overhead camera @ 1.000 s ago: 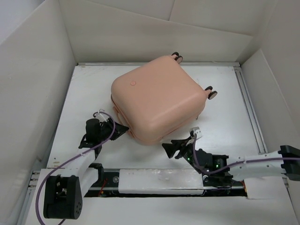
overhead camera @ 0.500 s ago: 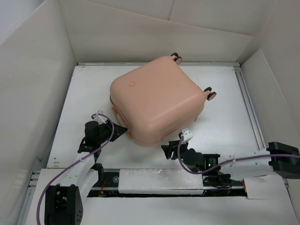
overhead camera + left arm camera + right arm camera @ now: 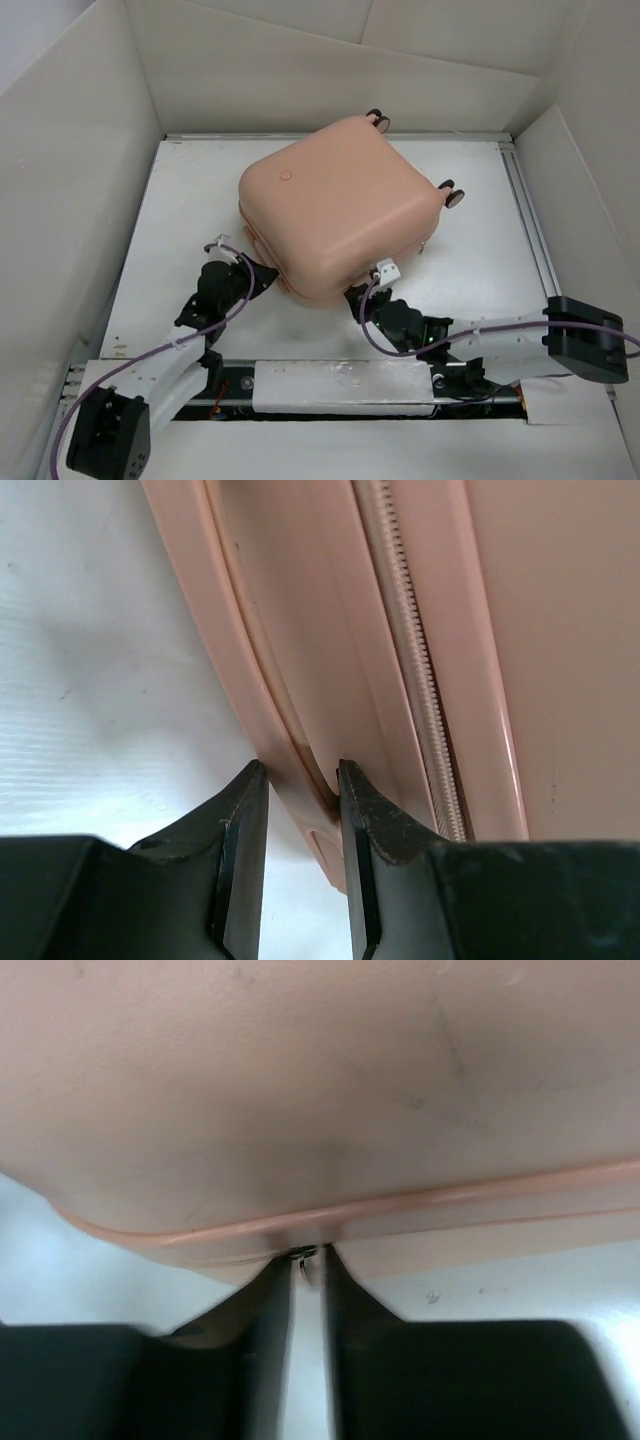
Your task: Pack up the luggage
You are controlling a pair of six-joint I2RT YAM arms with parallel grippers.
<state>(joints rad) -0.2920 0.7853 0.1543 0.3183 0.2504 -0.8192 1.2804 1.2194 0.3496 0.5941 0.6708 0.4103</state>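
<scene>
Two grips on the luggage (image 3: 335, 215), one on either side of the near corner. Lies closed and flat on the white table (image 3: 180, 220), ahead of both sets of jaws: smooth, matt peach-pink hard shell, rounded at every corner, small dark wheels (image 3: 455, 197) on the side farthest from the jaws.

At the left gripper (image 3: 297, 770): clenched on the shell's side handle (image 3: 225, 640). Between the black, wedge-shaped fingers (image 3: 240, 850), a thin curved pink bar, touched by both tips. Just right of the jaws, a shallow groove, then the zip (image 3: 415, 670), fine pale teeth in a straight line. Left of the jaws, bare table with a faint ribbed grain.

At the right gripper (image 3: 308, 1252): jaws nearly together, only a thin slit between. Tips up against the seam (image 3: 450, 1195) under the bulging shell, with a small dark bit (image 3: 303, 1254) right between them. Too blurred to say whether pinched or merely touched. Above the jaws, broad pink plastic with faint scuffs.
</scene>
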